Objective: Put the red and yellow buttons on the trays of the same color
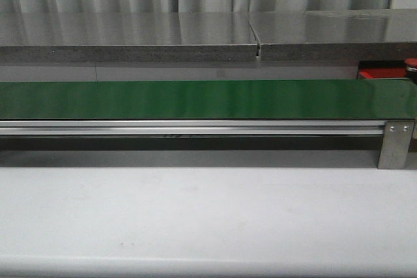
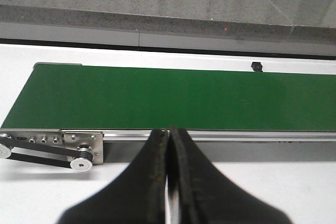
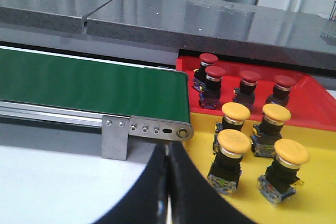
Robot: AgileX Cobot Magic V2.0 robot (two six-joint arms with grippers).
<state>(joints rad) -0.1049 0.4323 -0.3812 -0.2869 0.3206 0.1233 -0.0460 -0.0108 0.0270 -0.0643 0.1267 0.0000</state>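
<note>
Across the table: green belt [image 1: 195, 99] runs left to right, bare on top in all three views; aluminium rail [image 1: 189, 127] along its near edge.
Belt right end: steel bracket [image 1: 395, 144] in front view; the trays sit just past this end.
Red tray [image 3: 310, 95]: far side, beyond the yellow one; only a red sliver shows in front view, at far right.
Red buttons [image 3: 250, 86]: four, upright, all on the red tray.
Yellow tray [image 3: 315, 198]: nearer side, touching the red tray's edge.
Yellow buttons [image 3: 234, 153]: four, upright, in two rows on the yellow tray.
Left gripper [image 2: 168, 145]: fingers pressed together, nothing between them, over the table just near of the belt's left end by the pulley [image 2: 81, 164].
Right gripper [image 3: 167, 156]: fingers pressed together, empty, near the belt's right end, beside the yellow tray.
Background: grey stone ledge [image 1: 130, 37] beyond the belt.
</note>
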